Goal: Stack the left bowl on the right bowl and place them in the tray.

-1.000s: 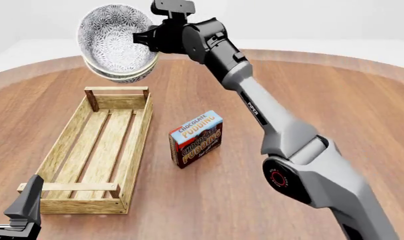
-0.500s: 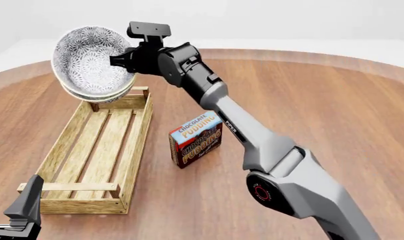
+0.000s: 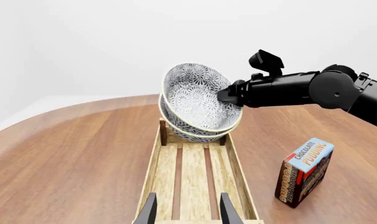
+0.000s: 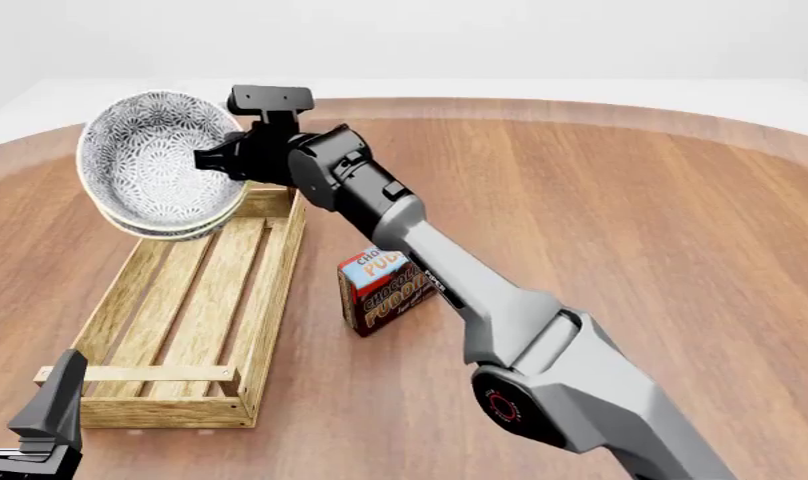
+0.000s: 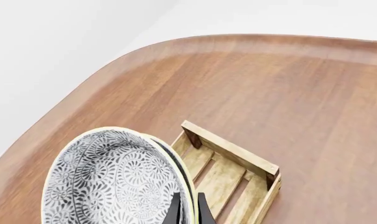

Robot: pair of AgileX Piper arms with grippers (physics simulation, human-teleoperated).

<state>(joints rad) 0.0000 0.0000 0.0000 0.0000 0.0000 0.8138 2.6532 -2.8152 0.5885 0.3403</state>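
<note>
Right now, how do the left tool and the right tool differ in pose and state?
The right tool is raised over the tray's far end, shut on the rim of the stacked bowls; the left tool sits low at the tray's near end, open and holding nothing. The right arm is stretched far forward; the left is drawn back.

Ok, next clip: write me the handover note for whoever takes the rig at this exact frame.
Right gripper: shut on the rim of the stacked bowls, carrying them tilted in the air above the far end of the tray.
Left gripper: open, holding nothing, hanging at the tray's near end.
Chocolate pudding box: upright on the table to the right of the tray, apart from it.
Done: the two bowls are nested and lifted.
Left: lower the stack into the tray, release, pull back.
</note>
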